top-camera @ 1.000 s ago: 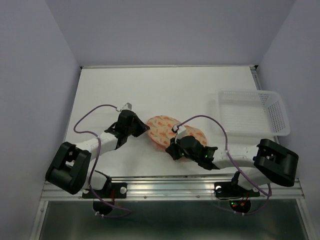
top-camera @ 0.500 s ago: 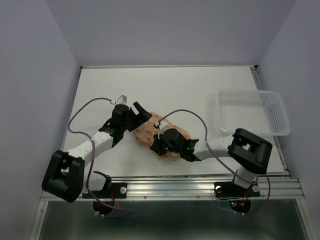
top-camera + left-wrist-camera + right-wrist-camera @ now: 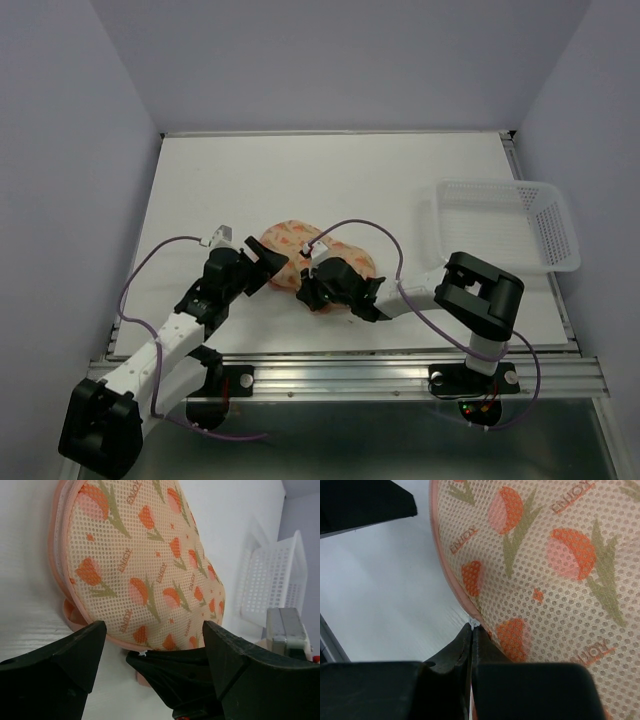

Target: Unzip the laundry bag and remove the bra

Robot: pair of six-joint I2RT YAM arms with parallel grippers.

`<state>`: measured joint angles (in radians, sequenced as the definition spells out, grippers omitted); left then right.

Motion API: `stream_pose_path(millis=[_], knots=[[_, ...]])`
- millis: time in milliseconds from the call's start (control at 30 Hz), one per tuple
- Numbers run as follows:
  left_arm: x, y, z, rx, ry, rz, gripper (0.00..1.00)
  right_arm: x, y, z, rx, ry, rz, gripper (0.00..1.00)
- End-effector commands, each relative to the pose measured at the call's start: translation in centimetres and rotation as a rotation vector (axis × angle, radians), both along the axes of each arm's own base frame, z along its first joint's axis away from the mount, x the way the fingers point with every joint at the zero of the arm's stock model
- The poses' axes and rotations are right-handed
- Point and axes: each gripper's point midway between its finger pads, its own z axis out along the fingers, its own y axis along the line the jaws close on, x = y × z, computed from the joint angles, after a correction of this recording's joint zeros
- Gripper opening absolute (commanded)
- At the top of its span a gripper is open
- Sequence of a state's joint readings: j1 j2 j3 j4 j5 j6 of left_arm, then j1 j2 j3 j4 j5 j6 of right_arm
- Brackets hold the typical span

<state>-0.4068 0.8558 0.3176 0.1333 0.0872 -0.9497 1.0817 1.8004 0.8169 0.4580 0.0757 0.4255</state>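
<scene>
While the right hand (image 3: 472,636) pinches the zip tab (image 3: 474,623) on the laundry bag (image 3: 545,570), the left hand (image 3: 153,630) sits wide open beside it.

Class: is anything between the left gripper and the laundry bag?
Partly: the right gripper, shut on the zip pull, sits beyond the fingertips of the open left gripper, at the edge of the laundry bag.

The laundry bag (image 3: 288,238) lies on the table (image 3: 300,170), left of the basket (image 3: 547,215).

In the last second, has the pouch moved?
Yes. The pouch has slid left, farther from the basket on the table's right side.
</scene>
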Motion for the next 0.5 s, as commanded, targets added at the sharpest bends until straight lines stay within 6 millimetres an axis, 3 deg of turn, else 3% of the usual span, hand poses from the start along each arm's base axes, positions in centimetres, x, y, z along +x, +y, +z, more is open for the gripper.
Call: stream_pose_path(millis=[0,233,467], knots=[[-0.7,0.9,0.2,-0.022,-0.006,0.056,0.89,1.7,1.7,2.3,0.076,-0.06,-0.03,0.01],[-1.2,0.4,-1.9,-0.056,0.046,0.045,0.88,1.6,1.9,2.5,0.088,-0.056,-0.03,0.01],[-0.2,-0.9,-3.1,-0.093,0.071,0.026,0.87,1.5,1.9,2.8,0.099,-0.053,-0.027,0.01]])
